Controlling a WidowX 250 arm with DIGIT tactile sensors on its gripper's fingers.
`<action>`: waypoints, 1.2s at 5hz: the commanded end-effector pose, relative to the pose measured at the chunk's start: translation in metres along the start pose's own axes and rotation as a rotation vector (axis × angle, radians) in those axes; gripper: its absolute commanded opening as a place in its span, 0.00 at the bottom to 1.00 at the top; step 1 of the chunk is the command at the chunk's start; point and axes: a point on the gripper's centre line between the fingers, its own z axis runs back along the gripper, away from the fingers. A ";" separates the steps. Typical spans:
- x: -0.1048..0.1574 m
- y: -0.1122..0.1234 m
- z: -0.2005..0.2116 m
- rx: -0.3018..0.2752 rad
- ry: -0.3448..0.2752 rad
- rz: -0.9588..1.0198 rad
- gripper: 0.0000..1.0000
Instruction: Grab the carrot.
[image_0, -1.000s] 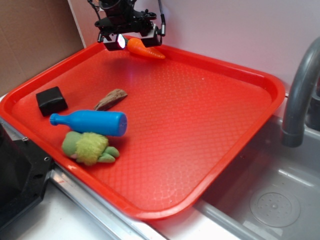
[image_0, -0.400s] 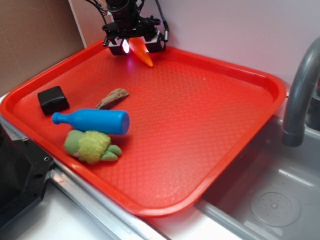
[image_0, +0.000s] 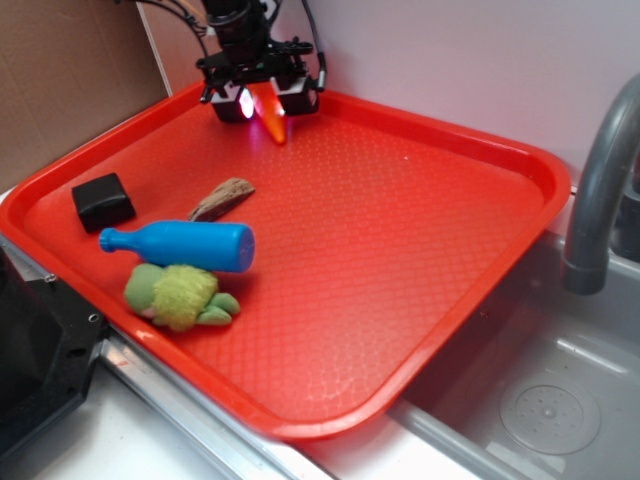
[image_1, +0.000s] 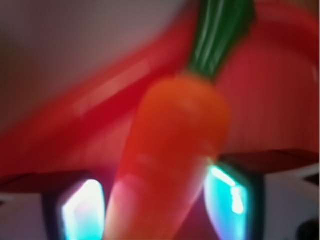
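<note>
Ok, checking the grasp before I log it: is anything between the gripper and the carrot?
Nothing visible. The carrot sits directly between the gripper's two fingers at the tray's far corner; the other toys lie well away, near its left side.

Red tray carries four items, all toward its left corner: black block nearest the left rim; brown sliver inboard; blue bottle lying flat; green plush against the bottle's front side. Grey faucet and sink adjoin the tray's right edge.
</note>
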 end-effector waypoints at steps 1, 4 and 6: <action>-0.024 -0.002 0.065 -0.018 -0.042 -0.079 0.00; -0.086 -0.040 0.169 0.030 0.121 -0.331 0.00; -0.105 -0.026 0.212 -0.056 0.045 -0.413 0.00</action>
